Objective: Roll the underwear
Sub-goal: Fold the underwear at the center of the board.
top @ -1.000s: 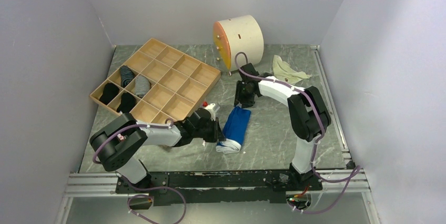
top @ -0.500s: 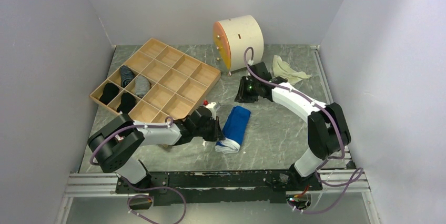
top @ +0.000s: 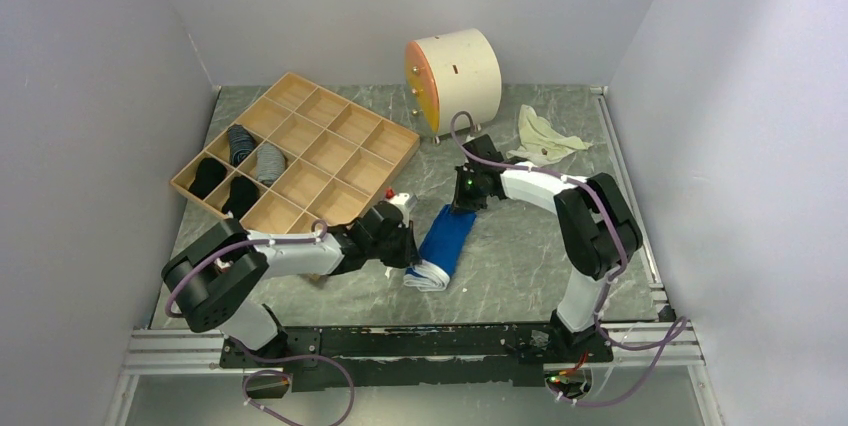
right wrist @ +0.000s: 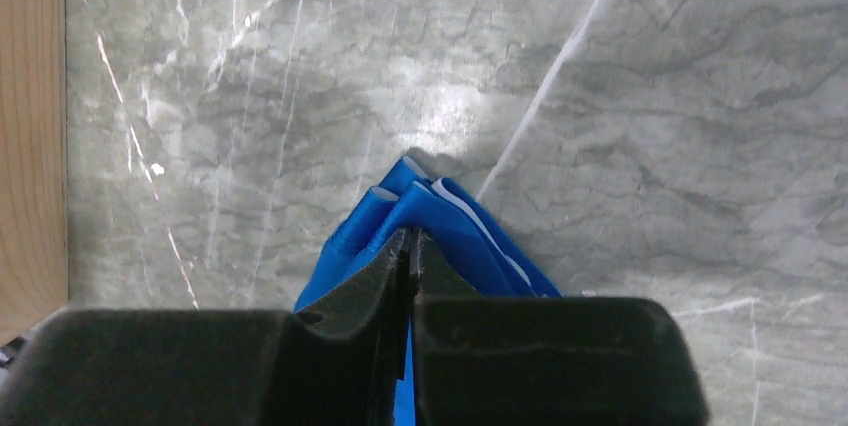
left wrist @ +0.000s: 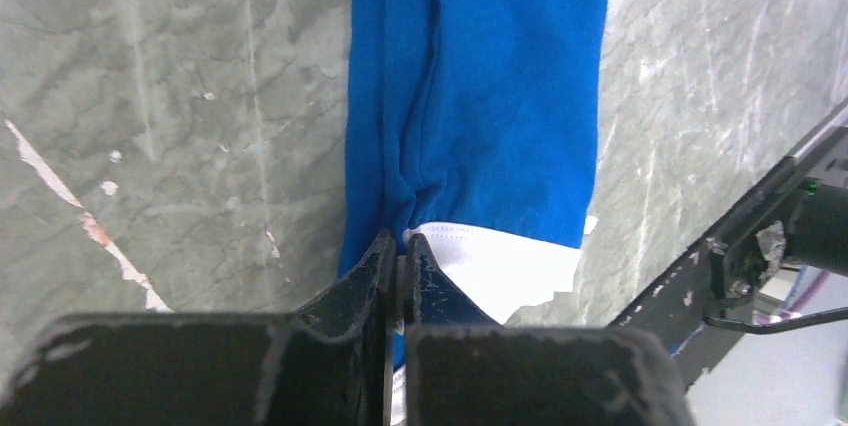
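Note:
The blue underwear (top: 443,243) with a white waistband lies folded into a long strip on the grey table. My left gripper (top: 408,248) is shut on its near left edge by the waistband; the left wrist view shows the underwear (left wrist: 480,96) pinched between the jaws of the gripper (left wrist: 400,251). My right gripper (top: 462,196) is shut on the far end of the strip; the right wrist view shows the cloth (right wrist: 420,211) bunched at the tips of the gripper (right wrist: 412,241).
A wooden grid tray (top: 300,161) with dark socks stands at the back left. A cream drum with an orange face (top: 455,71) stands at the back. A pale crumpled cloth (top: 545,136) lies at the back right.
My right gripper stayed at the far end of the underwear and shut on it. The left gripper kept its hold and shifted slightly.

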Controlling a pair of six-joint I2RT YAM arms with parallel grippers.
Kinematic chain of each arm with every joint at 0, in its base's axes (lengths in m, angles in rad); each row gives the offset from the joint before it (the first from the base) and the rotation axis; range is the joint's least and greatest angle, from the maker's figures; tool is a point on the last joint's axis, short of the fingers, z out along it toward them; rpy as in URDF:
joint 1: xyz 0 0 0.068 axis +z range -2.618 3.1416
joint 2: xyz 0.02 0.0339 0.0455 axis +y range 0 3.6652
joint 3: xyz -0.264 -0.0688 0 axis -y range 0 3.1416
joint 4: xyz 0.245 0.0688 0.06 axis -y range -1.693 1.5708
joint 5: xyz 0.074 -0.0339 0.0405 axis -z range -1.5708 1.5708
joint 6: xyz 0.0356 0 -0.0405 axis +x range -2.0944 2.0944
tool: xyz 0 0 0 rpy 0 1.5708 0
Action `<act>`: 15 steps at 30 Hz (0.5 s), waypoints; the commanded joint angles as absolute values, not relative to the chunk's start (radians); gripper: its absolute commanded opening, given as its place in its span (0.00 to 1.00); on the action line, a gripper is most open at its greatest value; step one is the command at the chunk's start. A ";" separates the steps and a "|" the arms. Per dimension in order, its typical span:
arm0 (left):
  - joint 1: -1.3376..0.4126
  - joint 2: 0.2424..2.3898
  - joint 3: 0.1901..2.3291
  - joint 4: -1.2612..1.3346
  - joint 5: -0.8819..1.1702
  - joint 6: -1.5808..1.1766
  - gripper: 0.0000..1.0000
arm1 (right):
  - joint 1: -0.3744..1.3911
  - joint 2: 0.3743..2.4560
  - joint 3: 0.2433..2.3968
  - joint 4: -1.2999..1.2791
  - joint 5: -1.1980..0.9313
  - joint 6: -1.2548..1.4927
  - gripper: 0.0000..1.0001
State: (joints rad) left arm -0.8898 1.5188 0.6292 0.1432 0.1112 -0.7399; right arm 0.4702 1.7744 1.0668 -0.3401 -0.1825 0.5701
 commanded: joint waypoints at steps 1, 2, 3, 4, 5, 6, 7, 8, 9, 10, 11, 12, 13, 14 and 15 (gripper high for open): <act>-0.879 1.507 0.678 0.069 0.049 -0.659 0.07 | 0.466 1.816 1.056 -0.301 -0.117 0.539 0.06; -0.879 1.514 0.690 0.051 0.046 -0.644 0.08 | 0.467 1.823 1.052 -0.298 -0.111 0.537 0.06; -0.879 1.523 0.699 0.039 0.047 -0.633 0.09 | 0.468 1.828 1.054 -0.301 -0.102 0.535 0.06; -0.880 1.524 0.708 0.026 0.046 -0.623 0.10 | 0.467 1.830 1.057 -0.308 -0.101 0.530 0.06; -0.880 1.517 0.717 0.006 0.022 -0.626 0.14 | 0.468 1.827 1.062 -0.316 -0.100 0.522 0.06; -0.879 1.497 0.721 -0.016 0.004 -0.632 0.21 | 0.467 1.820 1.068 -0.325 -0.102 0.517 0.06; -0.879 1.469 0.713 -0.021 0.002 -0.636 0.31 | 0.468 1.809 1.073 -0.335 -0.108 0.511 0.06; -0.878 1.440 0.707 -0.020 -0.024 -0.641 0.38 | 0.467 1.795 1.073 -0.339 -0.124 0.499 0.07; -0.876 1.414 0.706 -0.022 -0.036 -0.641 0.42 | 0.467 1.779 1.072 -0.339 -0.144 0.494 0.08; -0.875 1.394 0.711 -0.024 -0.039 -0.640 0.44 | 0.466 1.763 1.071 -0.341 -0.165 0.488 0.09; -0.875 1.380 0.720 -0.035 -0.045 -0.640 0.45 | 0.467 1.749 1.071 -0.339 -0.186 0.485 0.10; -0.875 1.370 0.737 -0.055 -0.057 -0.641 0.47 | 0.467 1.730 1.073 -0.338 -0.205 0.483 0.11; -0.875 1.364 0.755 -0.079 -0.069 -0.643 0.47 | 0.466 1.719 1.078 -0.343 -0.214 0.483 0.12; -0.875 1.357 0.775 -0.103 -0.084 -0.645 0.48 | 0.467 1.709 1.083 -0.346 -0.220 0.481 0.14; -0.875 1.346 0.789 -0.116 -0.094 -0.646 0.49 | 0.467 1.700 1.091 -0.352 -0.224 0.481 0.14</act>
State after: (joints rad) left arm -0.8795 1.3937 0.7074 -0.0532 -0.0223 -0.6510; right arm 0.4698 1.7763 1.0668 -0.3279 -0.1829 0.5133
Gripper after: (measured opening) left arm 0.475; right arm 0.121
